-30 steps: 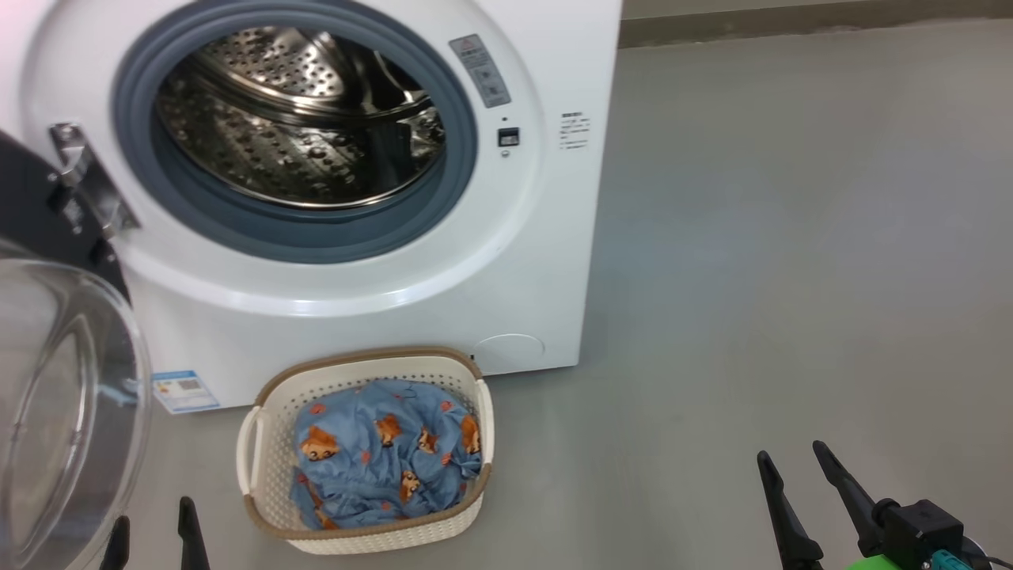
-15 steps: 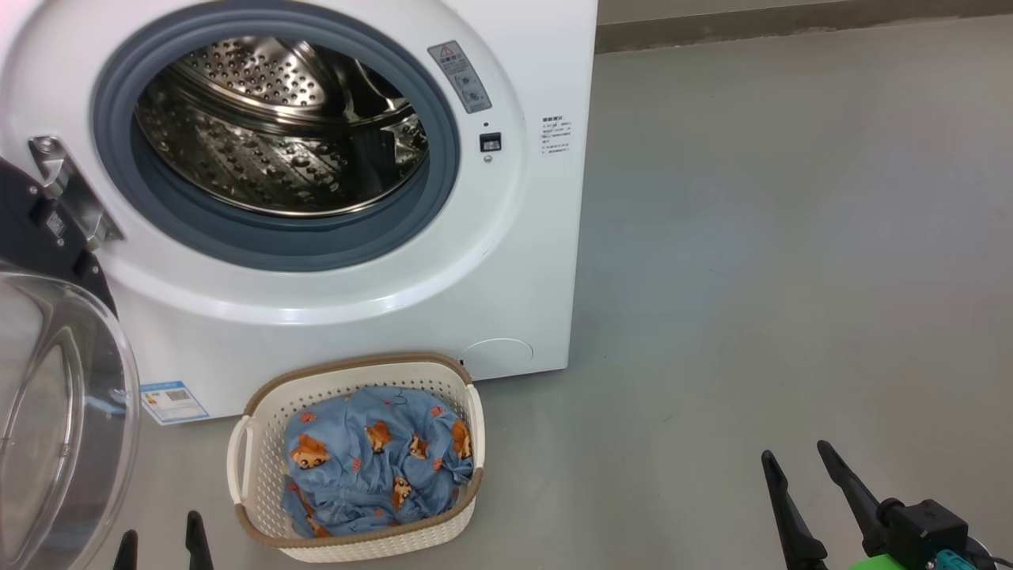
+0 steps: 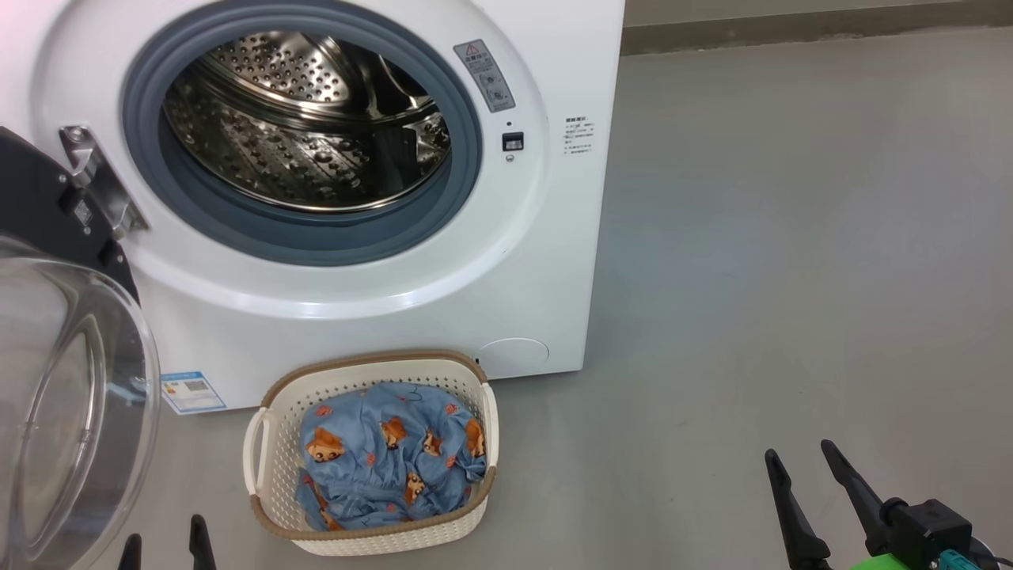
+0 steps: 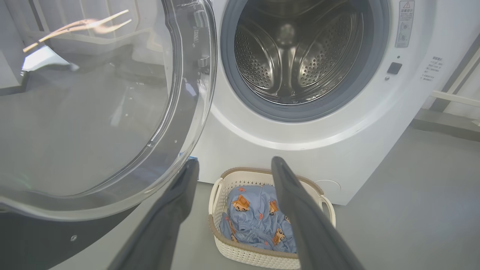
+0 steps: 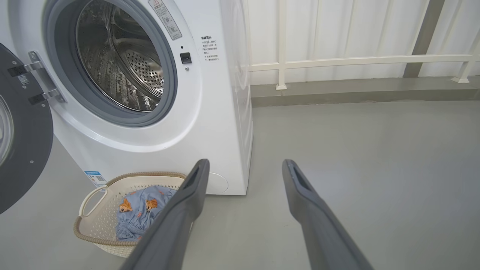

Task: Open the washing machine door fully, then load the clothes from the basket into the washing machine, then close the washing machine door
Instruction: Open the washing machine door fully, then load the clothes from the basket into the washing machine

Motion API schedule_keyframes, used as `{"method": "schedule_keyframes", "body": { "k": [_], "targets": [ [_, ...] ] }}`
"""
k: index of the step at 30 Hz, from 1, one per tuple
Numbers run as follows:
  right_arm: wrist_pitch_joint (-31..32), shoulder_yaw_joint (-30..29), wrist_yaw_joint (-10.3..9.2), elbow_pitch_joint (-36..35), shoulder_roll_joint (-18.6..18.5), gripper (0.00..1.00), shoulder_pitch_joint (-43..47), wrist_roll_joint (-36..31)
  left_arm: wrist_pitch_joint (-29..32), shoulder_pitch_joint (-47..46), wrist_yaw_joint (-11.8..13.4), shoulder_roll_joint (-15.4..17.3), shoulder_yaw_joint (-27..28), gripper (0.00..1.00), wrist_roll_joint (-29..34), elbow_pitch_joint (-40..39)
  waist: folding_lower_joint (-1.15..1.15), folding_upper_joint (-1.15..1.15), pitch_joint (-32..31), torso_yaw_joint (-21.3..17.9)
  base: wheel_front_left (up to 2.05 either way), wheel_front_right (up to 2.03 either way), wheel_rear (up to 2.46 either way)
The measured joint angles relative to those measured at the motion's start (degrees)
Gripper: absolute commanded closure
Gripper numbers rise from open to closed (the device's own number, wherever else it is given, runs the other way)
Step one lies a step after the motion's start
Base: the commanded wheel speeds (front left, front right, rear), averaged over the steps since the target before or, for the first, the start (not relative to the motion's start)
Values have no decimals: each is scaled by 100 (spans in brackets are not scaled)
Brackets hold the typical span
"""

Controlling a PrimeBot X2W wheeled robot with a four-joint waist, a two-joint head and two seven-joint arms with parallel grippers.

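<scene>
The white washing machine (image 3: 522, 261) stands at the upper left, its steel drum (image 3: 309, 127) bare inside the grey-blue gasket. The washing machine door (image 3: 71, 396) hangs swung out to the left on its hinge, its clear bowl window facing me. In front of the machine, on the floor, the cream basket (image 3: 269, 483) holds the blue printed clothes (image 3: 388, 459). My left gripper (image 3: 162, 546) is open at the bottom edge, left of the basket and beside the door. My right gripper (image 3: 797, 449) is open over bare floor, far right of the basket. From the left wrist view, open fingers (image 4: 176, 202) frame the basket (image 4: 228, 247).
Grey floor (image 3: 791, 261) stretches wide to the right of the machine. A white railing (image 5: 356, 60) and a low kerb (image 5: 337, 93) run along the back wall. A blue label sticker (image 3: 192, 392) sits low on the machine's front, near the door's edge.
The whole head picture swung left and then back right, so the camera moved. Door, basket and clothes lie as before. Both grippers stay open and hold nothing.
</scene>
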Motion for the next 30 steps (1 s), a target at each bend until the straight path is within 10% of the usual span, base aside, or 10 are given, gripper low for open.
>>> {"method": "schedule_keyframes", "body": {
  "k": [30],
  "targets": [
    [0,-4,-1,1,-2,0,0,0,0,94,58,0,-89,0,-2,99,0,0,-7,185,0,0,0]
  ]
}}
